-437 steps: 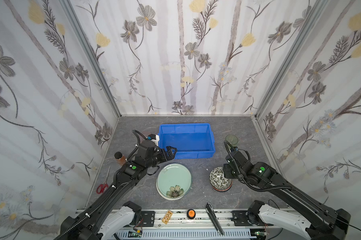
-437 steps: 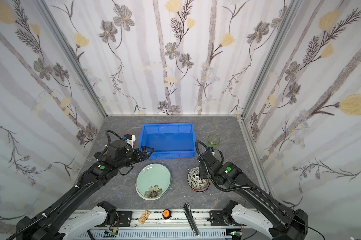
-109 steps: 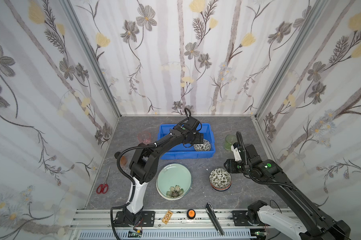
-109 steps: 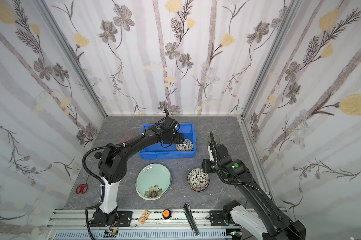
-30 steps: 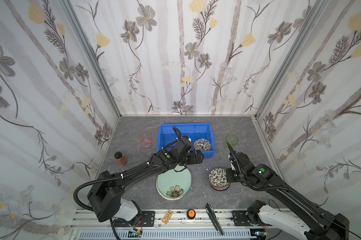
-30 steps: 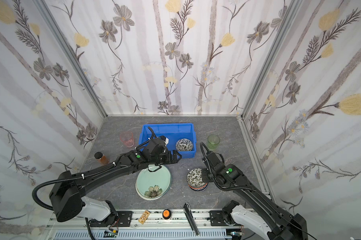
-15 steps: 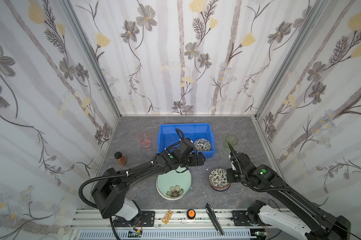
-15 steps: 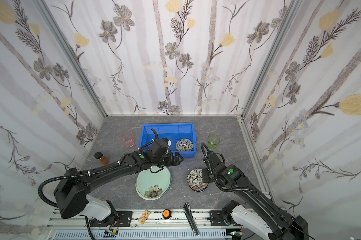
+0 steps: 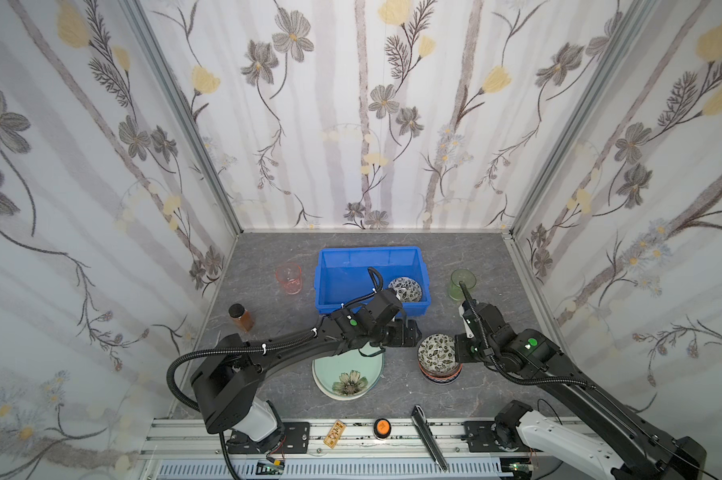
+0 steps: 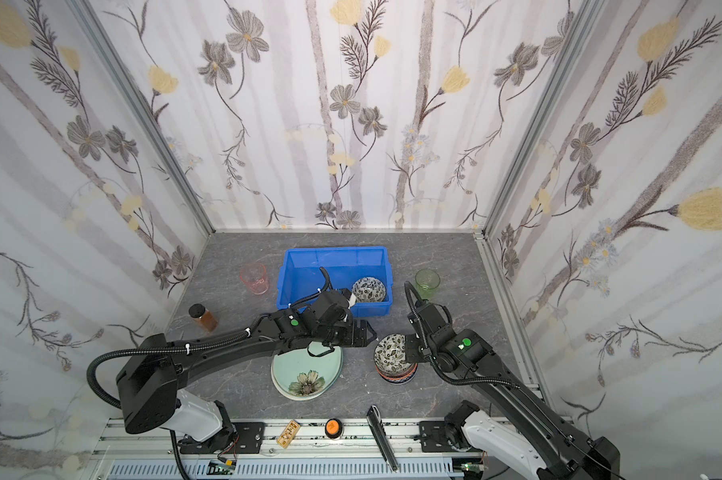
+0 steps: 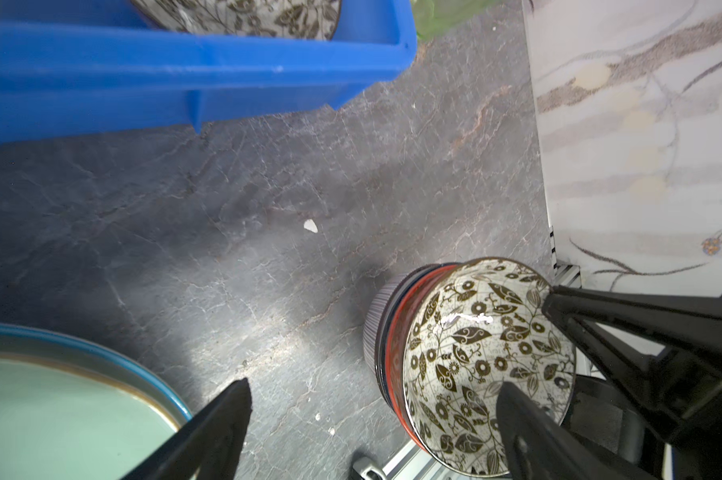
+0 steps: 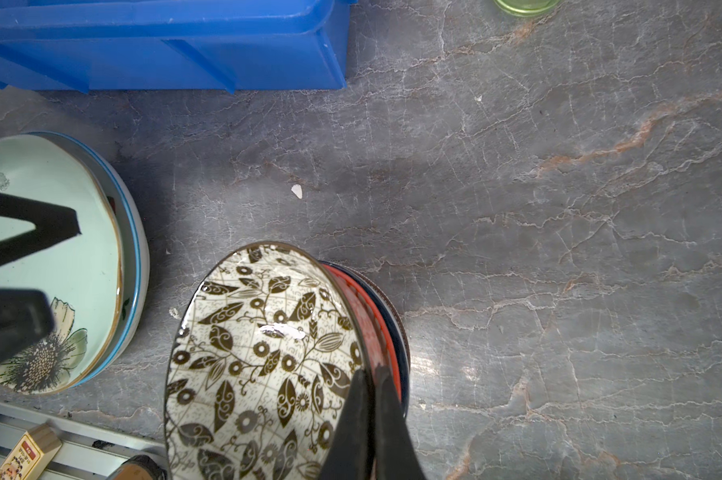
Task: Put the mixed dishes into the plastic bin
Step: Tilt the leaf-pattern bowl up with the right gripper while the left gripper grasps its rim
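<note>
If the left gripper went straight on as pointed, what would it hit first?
Probably the black-and-white bowl atop the stack, pinched at its rim by the right gripper. The open left gripper has one finger lined up with that bowl; exact depth is unclear.

Two high views, two wrist close-ups
The whole table [image 9: 475,257] is seen steeply from the front in both top views; the patterned bowl [image 11: 475,340] is framed closely by both wrist views.
</note>
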Controlling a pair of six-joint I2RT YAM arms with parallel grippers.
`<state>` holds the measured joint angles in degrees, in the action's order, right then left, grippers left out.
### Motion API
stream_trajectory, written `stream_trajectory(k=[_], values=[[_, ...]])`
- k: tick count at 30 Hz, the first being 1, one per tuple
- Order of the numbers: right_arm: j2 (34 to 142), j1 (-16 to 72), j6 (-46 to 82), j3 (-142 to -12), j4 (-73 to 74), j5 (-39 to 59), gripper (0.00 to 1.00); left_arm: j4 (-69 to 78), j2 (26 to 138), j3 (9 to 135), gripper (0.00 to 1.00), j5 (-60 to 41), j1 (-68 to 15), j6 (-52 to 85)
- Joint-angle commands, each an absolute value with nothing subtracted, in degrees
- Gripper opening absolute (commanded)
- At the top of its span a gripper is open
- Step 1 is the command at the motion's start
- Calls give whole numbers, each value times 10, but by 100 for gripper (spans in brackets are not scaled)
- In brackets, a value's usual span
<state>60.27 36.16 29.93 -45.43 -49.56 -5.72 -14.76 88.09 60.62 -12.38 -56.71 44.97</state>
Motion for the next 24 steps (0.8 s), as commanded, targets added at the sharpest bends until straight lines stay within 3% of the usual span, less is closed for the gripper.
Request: stream_trajectory(k=[1,8,19,24], values=[[600,360,304,-464,-486,-48,0,-136,890,614,93,-131,-579,446],[592,354,305,-480,-486,-35,0,-136,913,633,84,-133,-596,446],[596,352,301,-503,-482,-20,0,-136,931,650,53,-140,-600,443],[603,352,297,-508,-480,-18,0,-136,938,656,46,-141,-599,443]])
